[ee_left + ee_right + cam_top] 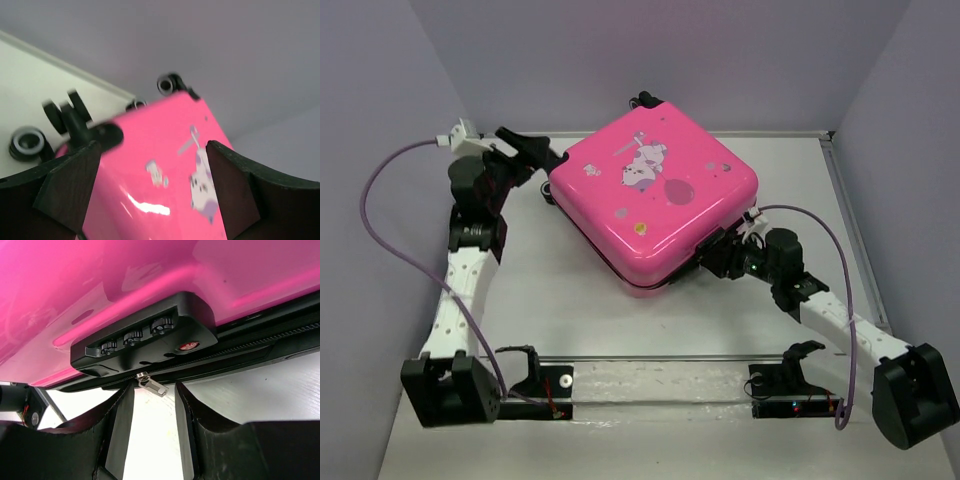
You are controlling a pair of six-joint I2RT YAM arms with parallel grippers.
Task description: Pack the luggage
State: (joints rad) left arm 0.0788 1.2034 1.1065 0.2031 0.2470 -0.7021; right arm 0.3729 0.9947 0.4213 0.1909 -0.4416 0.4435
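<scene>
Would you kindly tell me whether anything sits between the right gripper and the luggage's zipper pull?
Nothing visible does: the zipper pull hangs free under the black lock block of the luggage, directly ahead of the open right gripper.

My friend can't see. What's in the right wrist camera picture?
A black lock with three dials on a pink suitcase fills the middle. A silver zipper pull hangs below it, by the tips of the open gripper.

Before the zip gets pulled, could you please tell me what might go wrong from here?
The right gripper, jaws open, sits just short of the small zipper pull; closing may miss or slip off it. The left gripper is open and grips nothing, so a tug could slide the luggage across the table.
</scene>
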